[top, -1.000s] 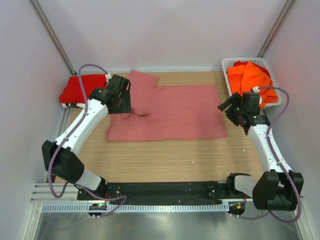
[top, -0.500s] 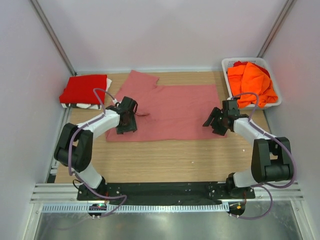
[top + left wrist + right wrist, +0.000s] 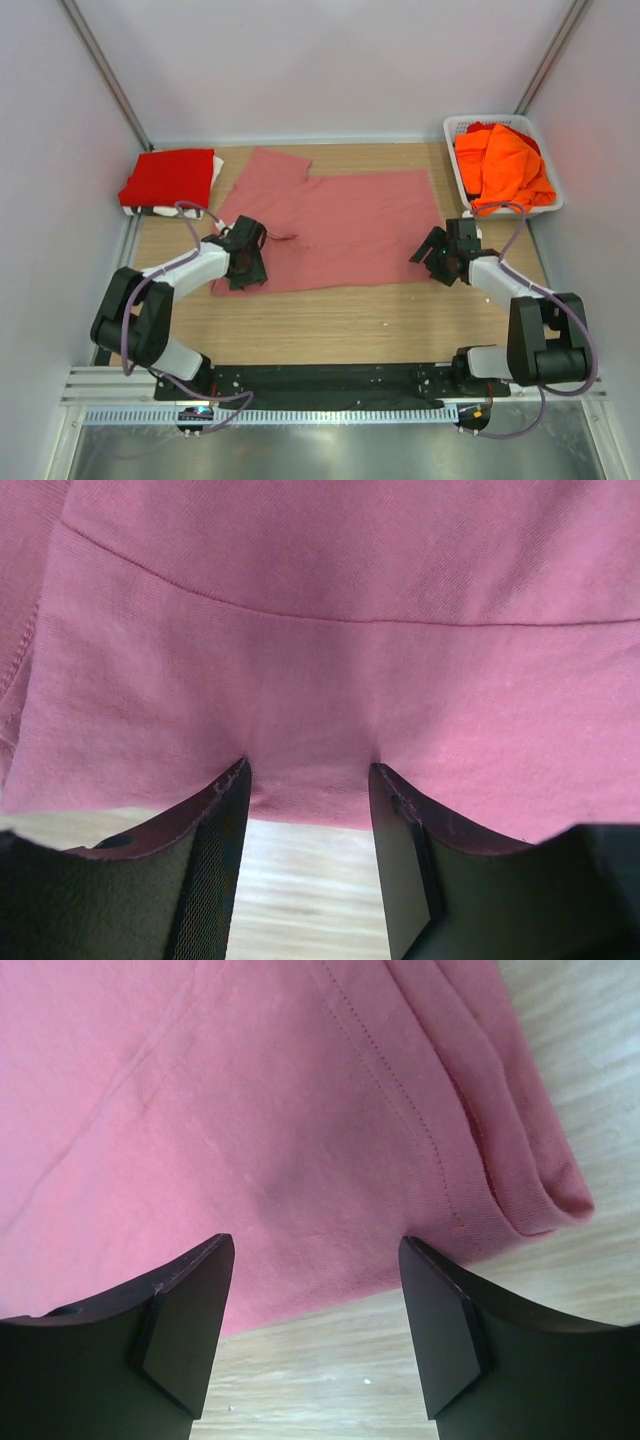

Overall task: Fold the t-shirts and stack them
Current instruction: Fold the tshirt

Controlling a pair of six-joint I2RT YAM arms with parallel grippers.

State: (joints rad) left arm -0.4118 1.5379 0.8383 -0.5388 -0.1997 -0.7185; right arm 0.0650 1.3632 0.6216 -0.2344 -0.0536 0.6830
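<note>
A dusty rose-pink t-shirt (image 3: 340,225) lies spread flat on the wooden table, one sleeve toward the back left. My left gripper (image 3: 247,264) is low at its near left corner. In the left wrist view the pink hem (image 3: 300,680) reaches the fingertips of my left gripper (image 3: 308,776), which is open with bare wood showing in the gap. My right gripper (image 3: 437,258) sits at the shirt's near right corner. Seen from the right wrist, my right gripper (image 3: 318,1248) is open over the hem (image 3: 330,1140). A folded red t-shirt (image 3: 168,180) lies back left. Orange t-shirts (image 3: 502,165) fill the basket.
The white lattice basket (image 3: 456,127) stands at the back right against the wall. White walls and metal posts close in the table on three sides. Bare wood (image 3: 340,325) runs between the shirt and the arm bases along the near edge.
Both arms swung down from the far side to the shirt's near corners. The left jaws have narrowed. The pink shirt has shifted and flattened slightly.
</note>
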